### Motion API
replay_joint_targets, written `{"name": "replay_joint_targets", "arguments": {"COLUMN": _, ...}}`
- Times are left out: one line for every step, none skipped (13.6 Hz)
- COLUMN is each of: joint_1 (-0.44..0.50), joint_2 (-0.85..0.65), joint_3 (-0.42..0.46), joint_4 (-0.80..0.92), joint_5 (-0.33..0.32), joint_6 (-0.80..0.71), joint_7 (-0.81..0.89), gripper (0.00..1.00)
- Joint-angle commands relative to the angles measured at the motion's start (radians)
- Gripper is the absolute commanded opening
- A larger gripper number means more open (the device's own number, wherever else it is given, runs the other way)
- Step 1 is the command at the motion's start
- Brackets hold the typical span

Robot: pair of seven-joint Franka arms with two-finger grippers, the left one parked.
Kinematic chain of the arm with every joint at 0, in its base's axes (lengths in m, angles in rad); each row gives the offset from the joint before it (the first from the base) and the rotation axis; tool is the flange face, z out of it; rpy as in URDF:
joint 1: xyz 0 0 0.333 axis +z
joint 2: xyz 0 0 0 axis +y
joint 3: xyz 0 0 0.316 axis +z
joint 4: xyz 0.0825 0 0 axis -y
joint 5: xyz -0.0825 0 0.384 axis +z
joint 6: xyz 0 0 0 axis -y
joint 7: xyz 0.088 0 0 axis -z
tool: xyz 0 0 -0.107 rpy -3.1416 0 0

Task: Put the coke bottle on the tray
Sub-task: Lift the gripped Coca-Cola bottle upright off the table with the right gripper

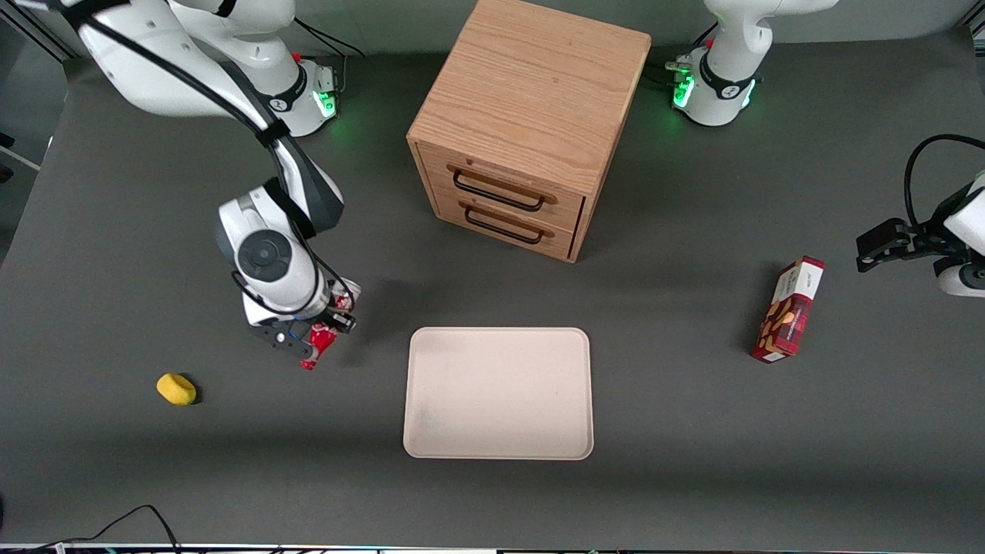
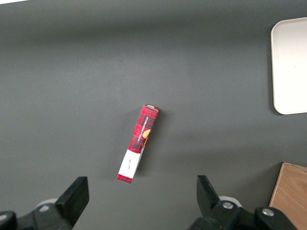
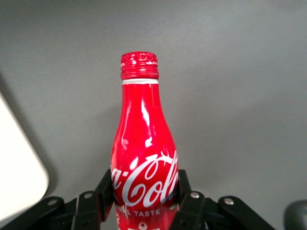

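My claw (image 1: pixel 319 336) is pinching the coke bottle (image 1: pixel 323 338) across its body, one finger (image 3: pixel 106 189) on each side of the white script, at the widest part of the bottle. I judge that grip sensible: the neck and red cap stick out free past the fingertips, so the load sits close to the pads and should not swing.

The front view shows the bottle tilted, cap end pointing down toward the bench (image 1: pixel 692 462). The cap hangs clear above the bench.

The bottle is beside the tray (image 1: pixel 499 393), at the working arm's end of it and not over it. The wrist camera catches one rounded tray corner (image 3: pixel 19 177) close by. Tray surface bare, so any spot is free for the set-down.

Other items: wooden cabinet (image 1: pixel 523 123) farther from the front camera than the tray; yellow object (image 1: pixel 176 388) toward my end of the bench; snack box (image 1: pixel 789 309) toward the parked arm's end. None lies between bottle and tray.

Judged next: short sideways carry over the low rim, then lower.
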Motion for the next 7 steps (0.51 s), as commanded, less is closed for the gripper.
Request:
{"name": "replay_joint_targets", "arguments": {"joint_1": -0.05, "joint_2": -0.151, "joint_3": 0.033, "joint_4": 0.036, "joint_5": 0.171, "joint_6": -0.172, "joint_7": -0.176, "gripper": 0.0}}
{"name": "replay_joint_targets", "arguments": {"joint_1": -0.05, "joint_2": -0.187, "joint_3": 0.018, "joint_4": 0.066, "joint_5": 0.207, "joint_6": -0.244, "joint_7": -0.242, "gripper": 0.0}}
{"name": "replay_joint_targets", "arguments": {"joint_1": -0.05, "joint_2": -0.217, "joint_3": -0.001, "joint_4": 0.105, "joint_5": 0.221, "joint_6": -0.315, "joint_7": -0.293, "gripper": 0.0}}
{"name": "replay_joint_targets", "arguments": {"joint_1": -0.05, "joint_2": -0.232, "joint_3": -0.013, "joint_4": 0.164, "joint_5": 0.248, "joint_6": -0.396, "joint_7": -0.345, "gripper": 0.0}}
{"name": "replay_joint_targets", "arguments": {"joint_1": -0.041, "joint_2": -0.231, "joint_3": -0.037, "joint_4": 0.247, "joint_5": 0.281, "joint_6": -0.499, "joint_7": -0.405, "gripper": 0.0}}
{"name": "replay_joint_targets", "arguments": {"joint_1": -0.02, "joint_2": -0.229, "joint_3": -0.077, "joint_4": 0.321, "joint_5": 0.302, "joint_6": -0.591, "joint_7": -0.472, "gripper": 0.0}}
{"name": "replay_joint_targets", "arguments": {"joint_1": 0.03, "joint_2": -0.229, "joint_3": -0.132, "joint_4": 0.37, "joint_5": 0.305, "joint_6": -0.645, "joint_7": -0.532, "gripper": 0.0}}
